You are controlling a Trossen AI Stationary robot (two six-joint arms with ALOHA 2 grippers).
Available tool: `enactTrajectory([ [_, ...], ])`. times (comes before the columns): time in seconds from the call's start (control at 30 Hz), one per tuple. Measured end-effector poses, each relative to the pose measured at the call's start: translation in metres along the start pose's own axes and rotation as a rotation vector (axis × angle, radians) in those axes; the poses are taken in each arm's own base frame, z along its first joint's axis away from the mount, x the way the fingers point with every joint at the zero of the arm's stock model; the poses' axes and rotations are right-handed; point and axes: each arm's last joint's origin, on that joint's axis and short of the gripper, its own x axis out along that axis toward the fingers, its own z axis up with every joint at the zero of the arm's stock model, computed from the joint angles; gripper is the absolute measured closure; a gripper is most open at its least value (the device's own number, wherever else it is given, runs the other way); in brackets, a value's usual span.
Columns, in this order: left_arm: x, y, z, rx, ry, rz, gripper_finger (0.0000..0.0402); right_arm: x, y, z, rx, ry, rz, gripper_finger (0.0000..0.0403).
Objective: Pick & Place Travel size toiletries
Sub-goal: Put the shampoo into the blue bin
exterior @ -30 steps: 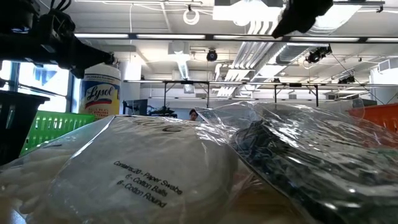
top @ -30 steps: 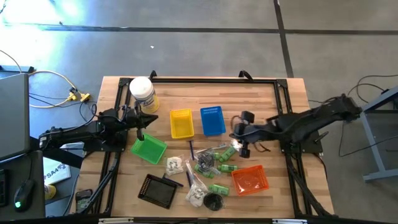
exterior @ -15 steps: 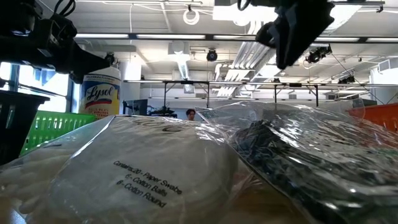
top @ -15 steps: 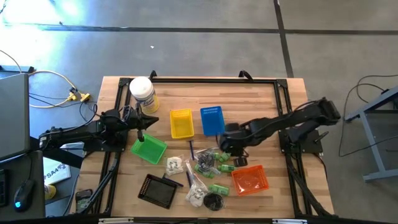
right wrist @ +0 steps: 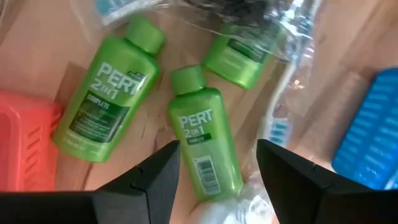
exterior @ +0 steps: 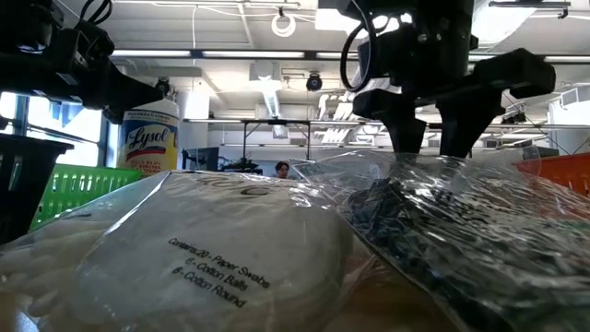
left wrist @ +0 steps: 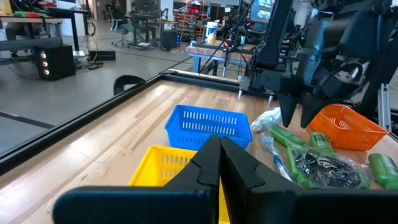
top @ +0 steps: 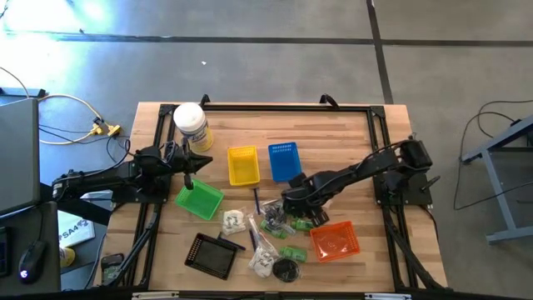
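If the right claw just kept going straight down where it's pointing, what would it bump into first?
Most likely the middle green bottle: the right gripper hangs open with that bottle lying between its fingers. How far it still has to go is unclear.

The wooden table (top: pixel 350 142) stands on a grey floor (top: pixel 250 71) with dark lines across it. A yellow cable (top: pixel 71 108) lies on the floor near the table's corner. In the low view, long white lights (exterior: pixel 235 55) and pipes (exterior: pixel 277 97) run along the ceiling. Far back stand blue tables (left wrist: pixel 214 59), black chairs (left wrist: pixel 118 15) and shelves (left wrist: pixel 202 12).
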Motion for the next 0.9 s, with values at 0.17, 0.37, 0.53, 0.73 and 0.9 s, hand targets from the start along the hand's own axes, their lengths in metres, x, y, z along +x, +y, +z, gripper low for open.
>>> enactTrajectory([
  [0.17, 0.000, 0.000, 0.000, 0.000, 0.004, 0.003, 0.0402, 0.006, 0.001, 0.000, -0.038, 0.018, 0.022, 0.0199],
  [0.37, 0.000, 0.000, -0.001, 0.000, 0.006, 0.003, 0.0402, 0.022, 0.003, -0.005, -0.058, 0.045, 0.040, 0.0200],
  [0.53, 0.000, 0.000, 0.000, 0.000, 0.006, 0.003, 0.0402, 0.032, 0.003, -0.004, -0.052, 0.034, 0.035, 0.0200],
  [0.73, 0.000, 0.000, 0.000, 0.000, 0.005, 0.002, 0.0402, 0.035, 0.003, -0.003, -0.052, 0.021, 0.058, 0.0200],
  [0.9, 0.000, 0.000, 0.000, 0.000, 0.004, 0.002, 0.0402, 0.050, 0.005, -0.003, -0.047, 0.031, 0.091, 0.0202],
])
